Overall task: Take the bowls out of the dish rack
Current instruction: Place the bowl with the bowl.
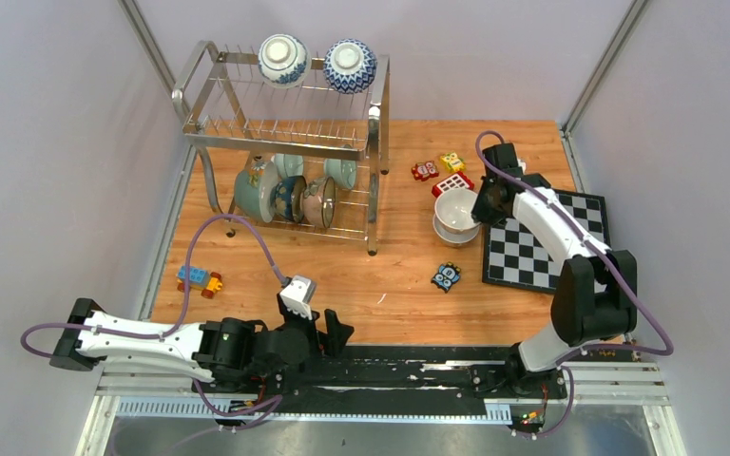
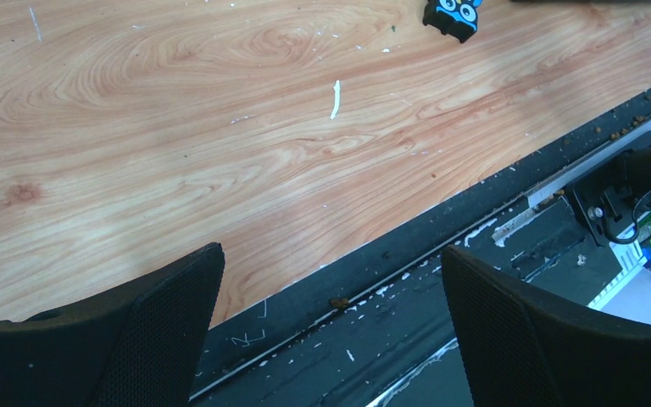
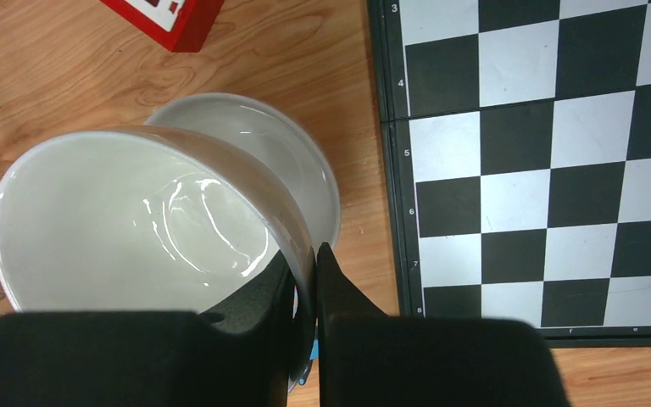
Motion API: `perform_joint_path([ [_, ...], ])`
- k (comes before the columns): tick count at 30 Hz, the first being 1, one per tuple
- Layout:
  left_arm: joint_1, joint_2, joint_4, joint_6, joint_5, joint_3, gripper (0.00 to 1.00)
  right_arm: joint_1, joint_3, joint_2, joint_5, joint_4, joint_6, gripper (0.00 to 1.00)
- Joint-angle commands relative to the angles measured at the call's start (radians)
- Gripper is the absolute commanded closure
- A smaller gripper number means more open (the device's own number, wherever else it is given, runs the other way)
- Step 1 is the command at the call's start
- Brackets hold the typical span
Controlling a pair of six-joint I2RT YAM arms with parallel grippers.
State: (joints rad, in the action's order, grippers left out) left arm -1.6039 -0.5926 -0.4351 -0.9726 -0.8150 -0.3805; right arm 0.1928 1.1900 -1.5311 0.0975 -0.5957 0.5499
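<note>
Bowls (image 1: 282, 59): two atop dish rack (image 1: 276, 148), perhaps five below; right gripper (image 3: 314, 280) pinches one of two white bowls (image 3: 136, 229); left gripper (image 2: 331, 254) spread.

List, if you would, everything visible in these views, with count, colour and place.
dish rack: one, steel, far left.
patterned bowls: two, blue-and-white, rack's top tier.
lower-tier bowls: about five, green, dark, pinkish, standing on edge.
chessboard: one, black-and-white, right.
white bowl: one, gripped, tilted.
second white bowl: one, beneath it, beside chessboard.
toys: about five, multicoloured, scattered.
left gripper: open, empty, near edge.
right gripper: shut on white bowl's rim.
</note>
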Motion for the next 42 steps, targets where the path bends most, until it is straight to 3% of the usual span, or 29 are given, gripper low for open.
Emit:
perform_joint_path([
  [1, 0.005, 0.004, 0.027, -0.009, -0.017, 0.007, 0.0, -0.024, 0.049, -0.021, -0.014, 0.022, -0.011, 0.97],
  [24, 0.005, -0.014, 0.058, -0.007, -0.003, 0.02, 0.0, -0.029, 0.039, -0.108, -0.034, 0.025, -0.029, 0.96],
  [36, 0.005, -0.026, 0.06, -0.021, 0.002, 0.019, 0.0, -0.03, 0.035, -0.112, -0.047, 0.02, -0.045, 0.74],
  [42, 0.005, -0.036, 0.065, -0.022, 0.003, 0.017, 0.0, -0.03, 0.032, -0.109, -0.054, 0.016, -0.05, 0.71],
])
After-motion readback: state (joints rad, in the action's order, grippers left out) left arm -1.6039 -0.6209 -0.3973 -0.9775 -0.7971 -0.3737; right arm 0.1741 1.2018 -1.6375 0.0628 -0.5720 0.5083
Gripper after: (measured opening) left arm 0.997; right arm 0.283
